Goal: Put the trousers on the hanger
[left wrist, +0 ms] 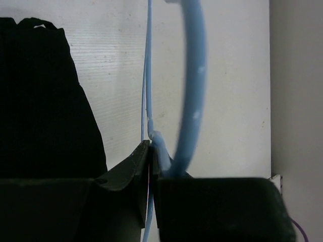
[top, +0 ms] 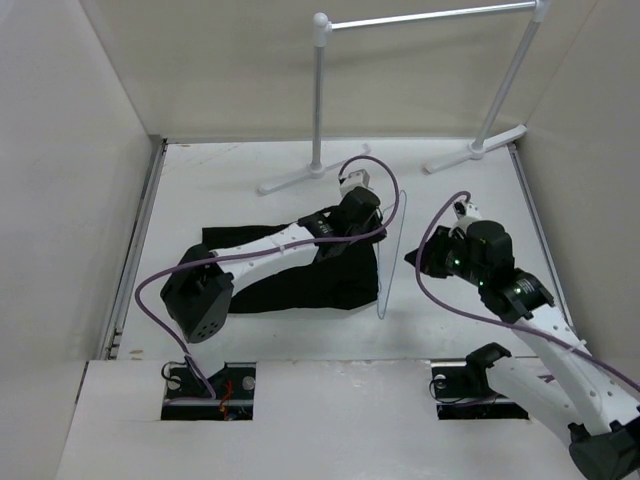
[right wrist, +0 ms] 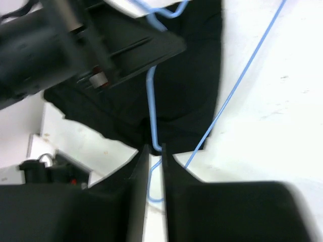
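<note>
The black trousers [top: 290,285] lie flat on the table under my left arm. They also show in the left wrist view [left wrist: 40,101] and the right wrist view [right wrist: 186,75]. The thin pale-blue hanger [top: 390,260] stands on edge just right of the trousers. My left gripper [top: 362,207] is shut on the hanger [left wrist: 194,75] at the base of its hook, and the wire runs between the jaws [left wrist: 151,151]. My right gripper [top: 412,258] is shut on nothing, just right of the hanger [right wrist: 151,96].
A white tube garment rack [top: 320,100] with T-shaped feet stands at the back of the table. White walls enclose the left, back and right sides. Purple cables loop over both arms.
</note>
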